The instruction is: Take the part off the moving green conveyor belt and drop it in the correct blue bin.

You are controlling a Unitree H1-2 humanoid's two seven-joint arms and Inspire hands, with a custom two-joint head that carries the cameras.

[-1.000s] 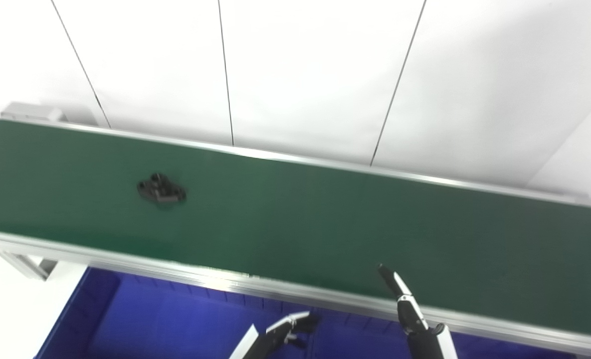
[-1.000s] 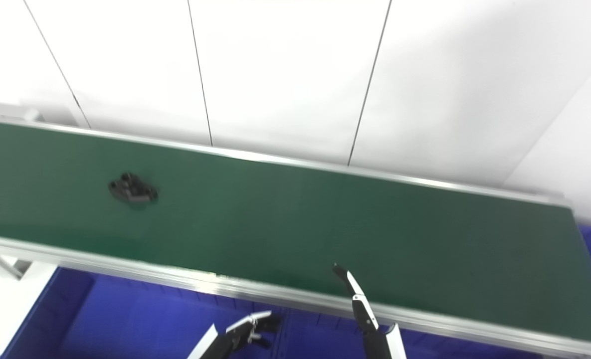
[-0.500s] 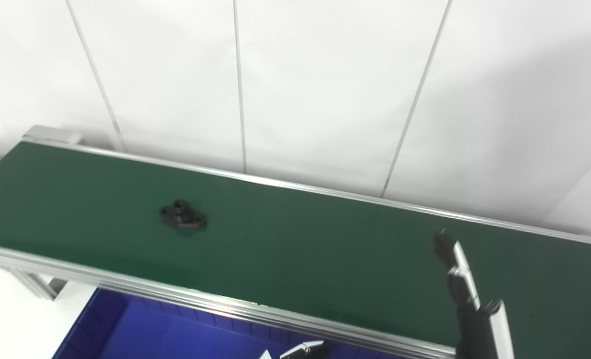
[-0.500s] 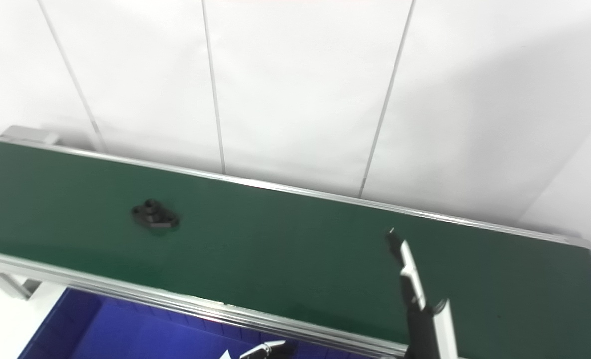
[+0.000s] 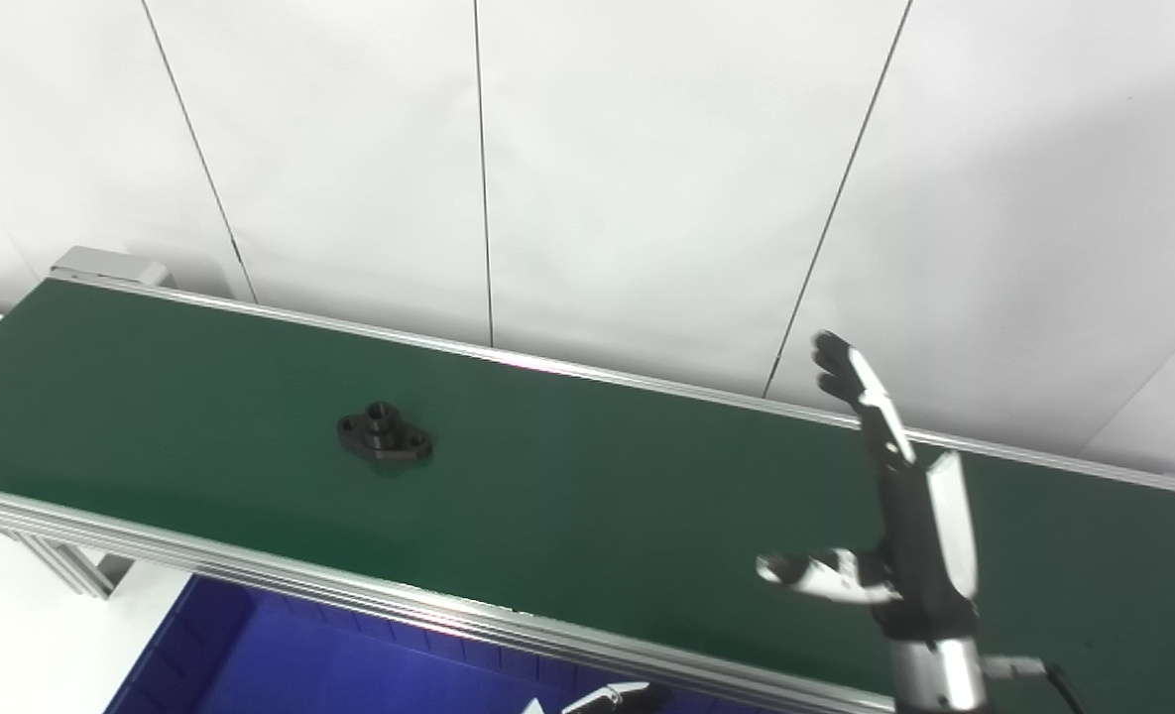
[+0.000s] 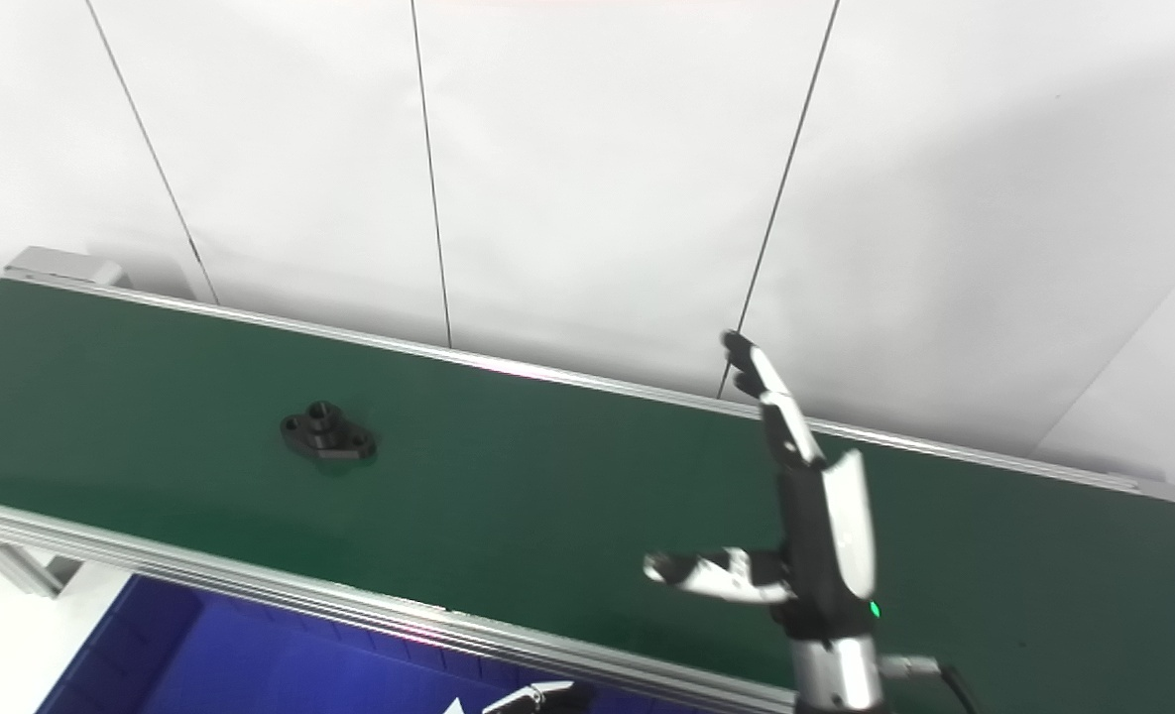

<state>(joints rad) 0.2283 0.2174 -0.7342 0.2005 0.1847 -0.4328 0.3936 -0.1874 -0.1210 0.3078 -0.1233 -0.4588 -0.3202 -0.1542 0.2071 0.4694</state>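
A small black flanged part [image 5: 385, 438] lies on the green conveyor belt [image 5: 597, 496], left of its middle; it also shows in the right eye view [image 6: 328, 437]. My right hand [image 5: 894, 526] is raised above the right part of the belt, fingers straight up, thumb out to the left, open and empty, well to the right of the part. Only the fingertips of my left hand [image 5: 602, 699] show at the bottom edge, below the belt's near rail; whether it is open or shut is not visible.
A blue bin [image 5: 250, 664] sits below the belt's near aluminium rail at the bottom left. A white panelled wall stands right behind the belt. The belt's left end frame [image 5: 101, 266] is at the far left.
My right hand has risen from below the near rail to above the belt, with the thumb now spread. The part has moved a little to the right. The camera has tilted upward.
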